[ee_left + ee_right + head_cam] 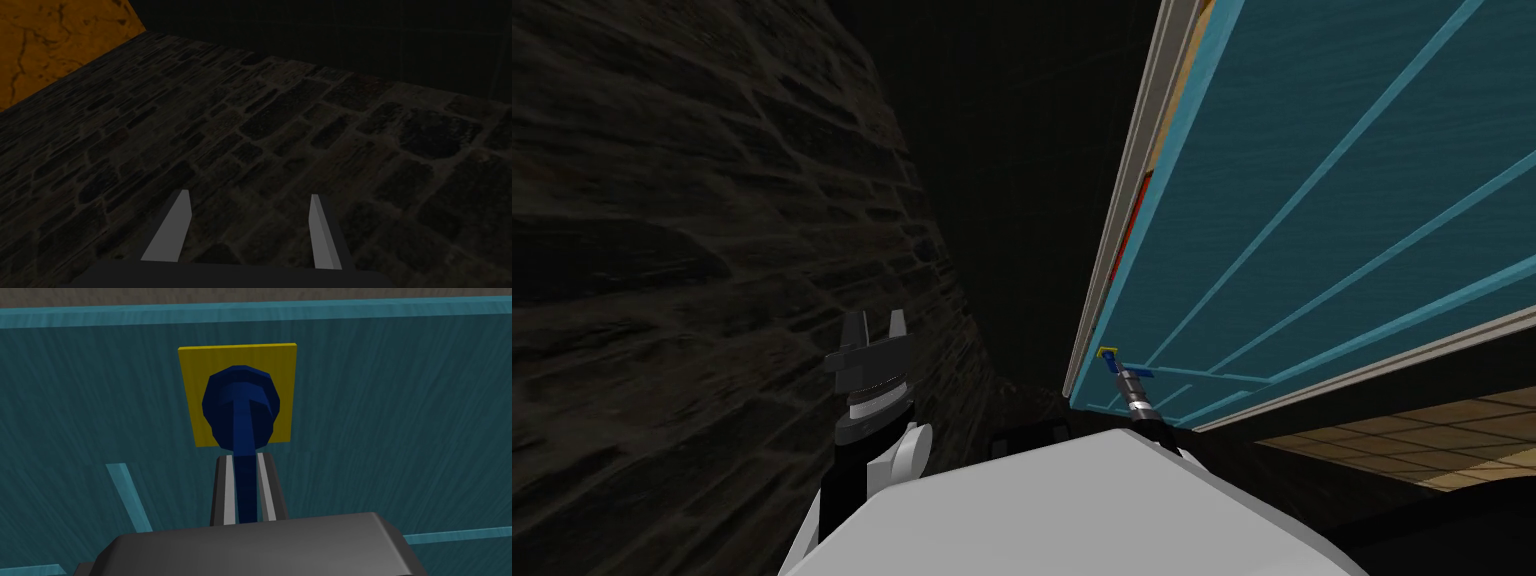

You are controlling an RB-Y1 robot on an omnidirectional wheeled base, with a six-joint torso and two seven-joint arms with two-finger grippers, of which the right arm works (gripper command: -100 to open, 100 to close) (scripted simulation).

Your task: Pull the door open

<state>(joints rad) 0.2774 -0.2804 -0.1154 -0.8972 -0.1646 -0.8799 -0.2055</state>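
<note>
Dim passage, with a dark stone wall [662, 250] along the left and a teal door [1312, 200] filling the right, both slanted by the camera's roll. On the door, near its left edge and close ahead, a yellow plate [240, 358] carrying a dark blue handle [242, 403]: round hub against the plate, thin lever reaching out from it toward the right gripper [244, 460]. Clamped on that lever, with light grey fingers [228, 488] pressed to its two sides and the dark gripper body just behind. Right forearm reaching up to the handle from the near side. Paler teal strips [1362, 130] crossing the door's face, one running just beside the plate. Along the door's left edge, a light grey frame [1122, 200], with a thin red strip [1132, 225] and a tan band between frame and door; hard to tell whether shut or ajar. Under the door at far right, a tan tiled floor [1412, 440]. Between wall and frame, only darkness running far back.

Well apart on the left, left gripper [874, 325] raised beside the stone wall, its two fingers spread wide and pointed at the stones. Past the wall's edge in the left wrist view, an orange surface [50, 40] with dark cracks.
</note>
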